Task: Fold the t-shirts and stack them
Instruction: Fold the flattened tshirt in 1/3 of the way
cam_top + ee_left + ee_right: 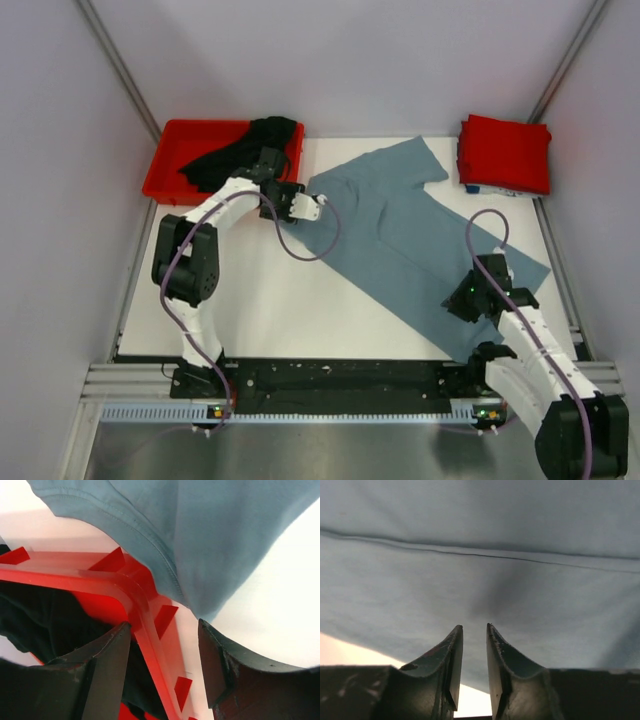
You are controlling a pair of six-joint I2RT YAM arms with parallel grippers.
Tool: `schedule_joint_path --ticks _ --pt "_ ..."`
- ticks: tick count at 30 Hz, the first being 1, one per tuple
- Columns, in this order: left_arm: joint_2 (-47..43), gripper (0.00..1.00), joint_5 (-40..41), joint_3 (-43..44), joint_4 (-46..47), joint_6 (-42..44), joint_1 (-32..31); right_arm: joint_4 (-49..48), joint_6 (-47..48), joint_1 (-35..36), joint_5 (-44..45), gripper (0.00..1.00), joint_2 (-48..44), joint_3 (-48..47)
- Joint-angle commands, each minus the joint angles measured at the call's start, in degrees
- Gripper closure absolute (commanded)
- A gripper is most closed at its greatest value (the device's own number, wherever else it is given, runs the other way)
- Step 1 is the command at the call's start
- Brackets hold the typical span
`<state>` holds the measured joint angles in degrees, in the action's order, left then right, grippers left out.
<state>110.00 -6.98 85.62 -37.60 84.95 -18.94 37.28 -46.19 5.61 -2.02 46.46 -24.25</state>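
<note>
Grey-blue tee (420, 245) lies spread flat and diagonal across the table (280, 300), one sleeve twd the back, hem twd the near-right corner. L gripper (316, 205) sits just beside its left sleeve edge, near the red bin (170, 165). Wrist view: L gripper (164, 625) stands wide, nothing btwn the fingers (107, 672), w/ the bin corner (142, 607) and the tee's stitched hem (150, 545) just beyond. Black tee (245, 148) is bunched in the bin, reaching up to its back-right corner. R gripper (468, 296) is down on the grey-blue tee near the hem. Wrist cam: R gripper (473, 626) is narrow, just a slit, tips at the cloth (480, 545), but can't tell if it's pinching fabric. Red tee (505, 150) sits folded at back right. White-and-blue strip (490, 188) at its near edge may be a label, too small to read.
</note>
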Motion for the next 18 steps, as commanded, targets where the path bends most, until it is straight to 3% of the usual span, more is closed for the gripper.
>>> schedule_joint_path --ticks 1,9,18 --pt "4.08 0.4 -2.33 -0.55 0.69 3.03 -0.31 -4.49 -5.66 -0.77 3.69 0.8 1.87 1.75" --pt "3.04 0.43 -4.7 -2.82 -4.32 3.73 -0.48 -5.9 -1.71 -9.2 5.45 0.88 6.1 0.96" --pt "-3.9 0.42 -8.22 -0.37 -9.33 1.19 -1.54 -6.34 4.09 -10.17 11.42 0.87 10.84 -4.66"
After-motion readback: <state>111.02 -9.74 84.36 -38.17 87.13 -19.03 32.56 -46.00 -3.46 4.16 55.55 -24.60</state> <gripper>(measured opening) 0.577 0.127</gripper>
